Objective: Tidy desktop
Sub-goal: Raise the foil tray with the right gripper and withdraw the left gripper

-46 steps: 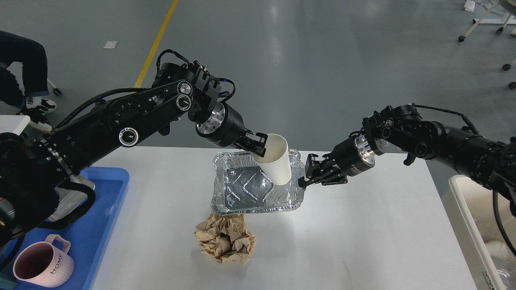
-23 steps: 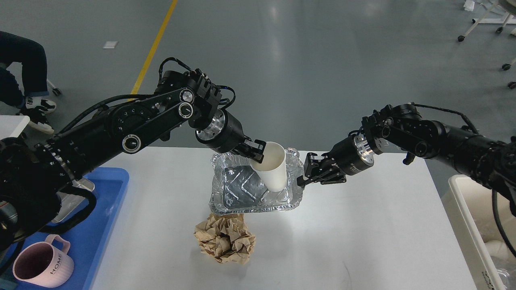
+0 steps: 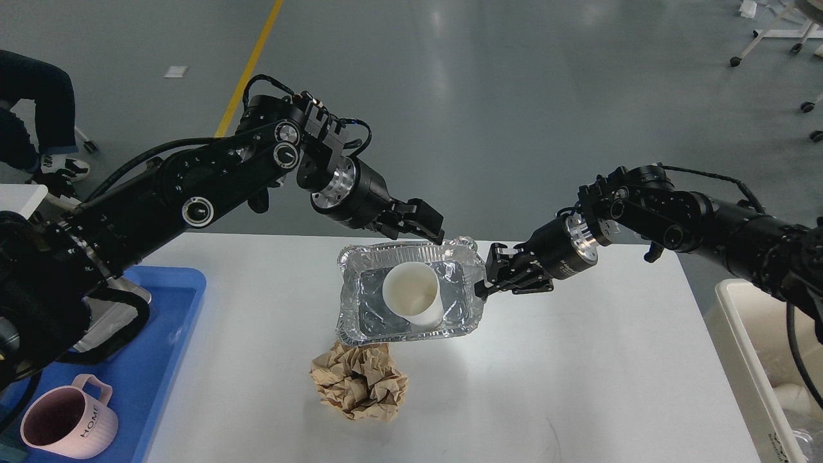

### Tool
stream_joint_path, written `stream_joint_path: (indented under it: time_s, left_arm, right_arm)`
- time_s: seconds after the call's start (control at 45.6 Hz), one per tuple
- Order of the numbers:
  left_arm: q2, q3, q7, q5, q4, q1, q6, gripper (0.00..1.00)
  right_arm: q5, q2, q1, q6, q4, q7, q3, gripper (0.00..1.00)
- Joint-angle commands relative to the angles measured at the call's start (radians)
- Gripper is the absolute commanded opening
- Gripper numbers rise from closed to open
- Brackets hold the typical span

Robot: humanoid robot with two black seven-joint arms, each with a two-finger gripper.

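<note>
The white desktop fills the lower half of the view. A silver foil tray is held up over its far middle, and a white paper cup stands upright inside it. A crumpled brown paper ball lies just in front of the tray. My left gripper is open and empty, above the tray's far edge. My right gripper is shut on the tray's right rim.
A blue plastic tray at the left holds a pink mug marked HOME. A white bin stands off the desktop's right edge. A small white table corner and a seated person's legs are at the far left.
My left gripper let go of the paper cup, which now stands in the foil tray, and drew back and up, open. The right gripper stayed on the tray's rim.
</note>
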Motion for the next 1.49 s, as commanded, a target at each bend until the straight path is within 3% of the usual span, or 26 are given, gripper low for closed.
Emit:
stream_joint_path:
  time_s: [0.0,0.197,0.833,1.249,1.38,1.468]
  left_arm:
    - [0.019,-0.051,-0.001,-0.029,0.001,-0.007,0.000,0.97]
    - [0.079,-0.137,-0.017,-0.096,0.001,0.005,0.000,0.97]
    - [0.203,-0.143,-0.003,-0.124,0.074,0.105,0.000,0.97]
    - [0.272,-0.143,-0.006,-0.472,0.182,0.115,0.000,0.97]
    - [0.336,-0.166,-0.041,-0.656,0.203,0.169,0.000,0.97]
    - [0.352,-0.238,-0.128,-0.757,0.208,0.250,0.021,0.97]
  right_arm:
    - [-0.001,0.000,0.000,0.000,0.000,0.000,0.000,0.00]
    - [0.012,-0.008,0.000,0.012,0.001,0.001,0.001,0.00]
    - [0.139,-0.062,-0.014,0.027,0.129,0.012,0.161,0.00]
    - [0.170,-0.056,-0.047,0.027,0.127,0.012,0.198,0.00]
    - [0.170,-0.056,-0.052,0.027,0.127,0.012,0.198,0.00]
    - [0.168,-0.052,-0.054,0.027,0.127,0.012,0.198,0.00]
